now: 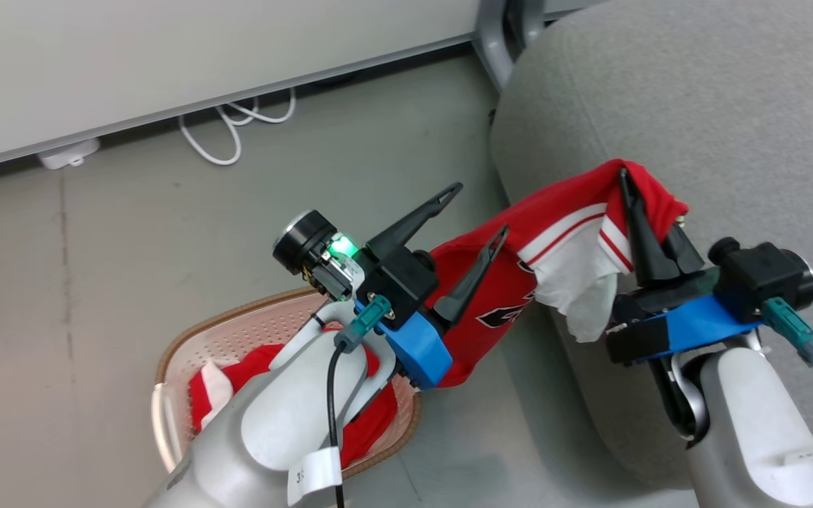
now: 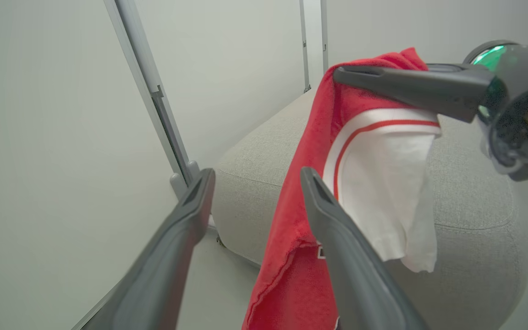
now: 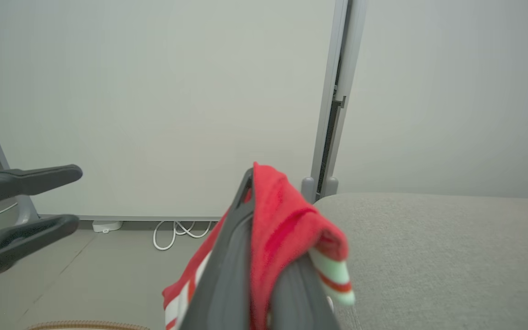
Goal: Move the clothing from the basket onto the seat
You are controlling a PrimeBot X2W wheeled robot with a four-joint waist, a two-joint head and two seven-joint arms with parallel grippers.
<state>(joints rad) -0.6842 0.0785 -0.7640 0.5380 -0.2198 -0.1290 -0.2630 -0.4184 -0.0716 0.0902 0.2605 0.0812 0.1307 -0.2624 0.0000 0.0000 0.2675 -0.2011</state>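
A red garment of the clothing (image 1: 555, 204) with white striped trim hangs from my right gripper (image 1: 625, 176), which is shut on its top fold above the left part of the grey seat (image 1: 696, 106). The cloth drapes down to the left, off the seat's side. My left gripper (image 1: 480, 208) is open beside it, one finger lying against the red fabric. More red clothing (image 1: 371, 423) lies in the cream basket (image 1: 237, 314) on the floor, partly hidden by my left forearm. In the right wrist view the garment (image 3: 287, 220) covers the shut fingers.
A grey metal post (image 1: 495, 35) stands behind the seat against the white wall panel. A white cable (image 1: 233, 134) and a small white box (image 1: 68, 155) lie on the floor by the wall. Bare grey floor lies left of the basket.
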